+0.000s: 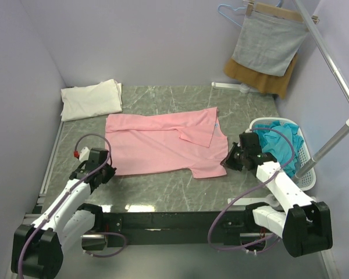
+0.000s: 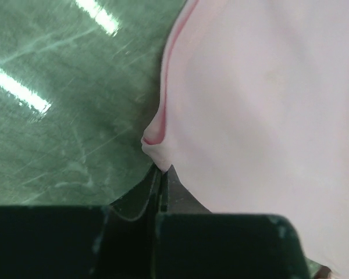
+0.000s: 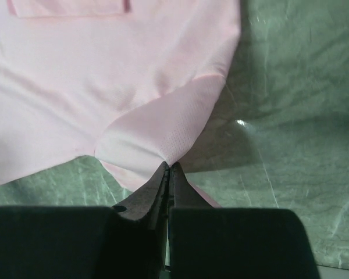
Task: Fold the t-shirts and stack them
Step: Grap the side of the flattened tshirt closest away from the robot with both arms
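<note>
In the upper left of the top view, a cream-white t-shirt (image 1: 92,99) lies folded on the grey marble table (image 1: 163,195), close to the left wall. It is apart from the other shirts.

Lower left, the left gripper (image 2: 161,175) is down at the table, at the near left corner of the pale pink t-shirt (image 1: 157,142). In the left wrist view its two fingers are pressed together and pinch a small piece of the pink hem, which stands up in a little peak just above the tips.

The pink t-shirt is spread flat in the middle of the table, with its long side going from left to right. One part near its right end is turned over onto the body of the shirt.

At the lower right corner of the pink shirt is the right gripper (image 3: 168,170). In the right wrist view its fingers are closed tightly on a flap of pink cloth, and this flap is lifted a little, so the inner side shows and a shadow lies on the table beside it.

More to the right, a white basket (image 1: 307,158) stands at the table edge, and teal-blue t-shirts (image 1: 279,142) lie crumpled inside it. In the upper right a grey cloth (image 1: 269,45) hangs clipped on a hanger, and a mustard-brown cloth (image 1: 262,80) hangs just behind and below it.
</note>
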